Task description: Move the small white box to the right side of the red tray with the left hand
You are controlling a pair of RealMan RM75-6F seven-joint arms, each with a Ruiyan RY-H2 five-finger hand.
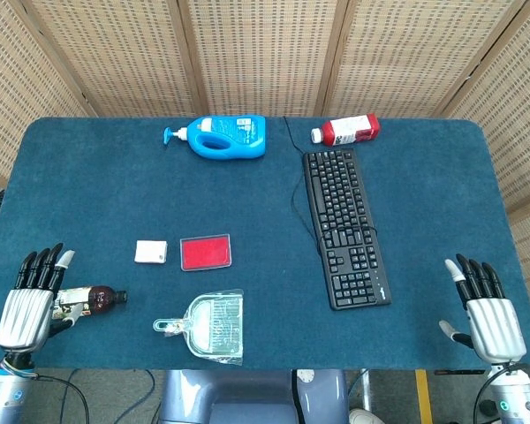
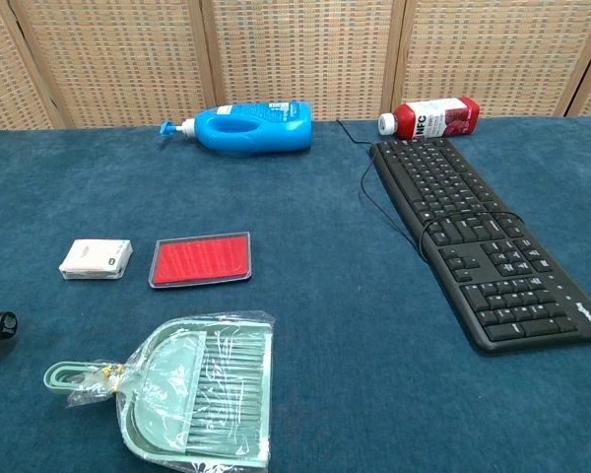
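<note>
At the table's near-left corner, the left hand [image 1: 24, 306] lies spread, holding nothing

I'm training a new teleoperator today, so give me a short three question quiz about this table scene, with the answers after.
1. True or false: the small white box already lies on the right side of the red tray.
2. Which item lies nearest the left hand? A) blue detergent bottle B) dark brown bottle C) keyboard
3. Fill in: the green dustpan is wrapped in clear ____.

Key
1. False; it sits on the tray's left, apart from it.
2. B
3. plastic
</note>
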